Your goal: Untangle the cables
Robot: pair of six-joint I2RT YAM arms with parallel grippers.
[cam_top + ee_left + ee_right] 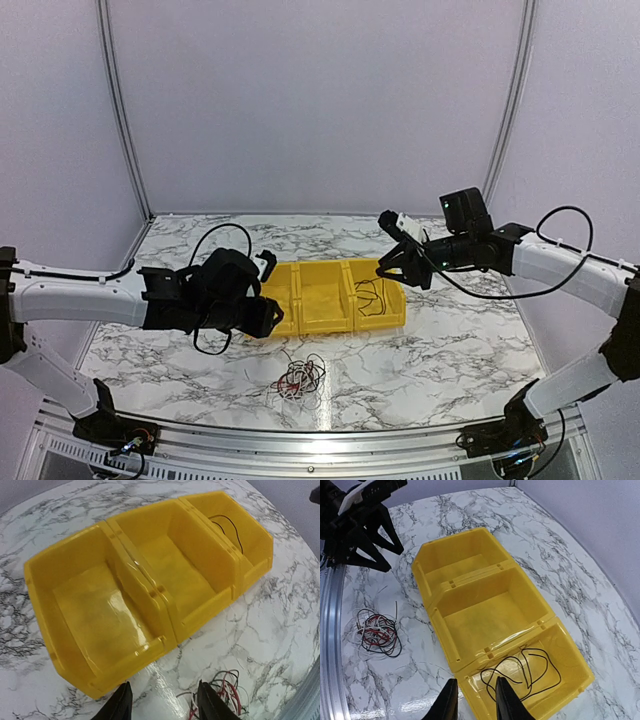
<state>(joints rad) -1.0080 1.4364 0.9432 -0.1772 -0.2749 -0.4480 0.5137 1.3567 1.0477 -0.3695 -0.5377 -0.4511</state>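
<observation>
A small tangle of thin red, white and black cables (300, 378) lies on the marble table in front of the yellow bin (322, 268). It also shows in the left wrist view (226, 692) and the right wrist view (377, 632). One loose black wire (370, 297) lies looped in the bin's right compartment (530, 672) (231, 530). The middle and left compartments are empty. My left gripper (268, 290) is open and empty at the bin's left end, above the table just left of the tangle (162, 701). My right gripper (400, 272) is open and empty above the right compartment's front rim (476, 692).
The three-part bin (150, 587) (440, 592) stands mid-table. A metal rail (320, 440) runs along the near table edge, also at the left of the right wrist view (332, 645). Pale walls close in the back and sides. The left arm's gripper (365, 530) shows top left in the right wrist view.
</observation>
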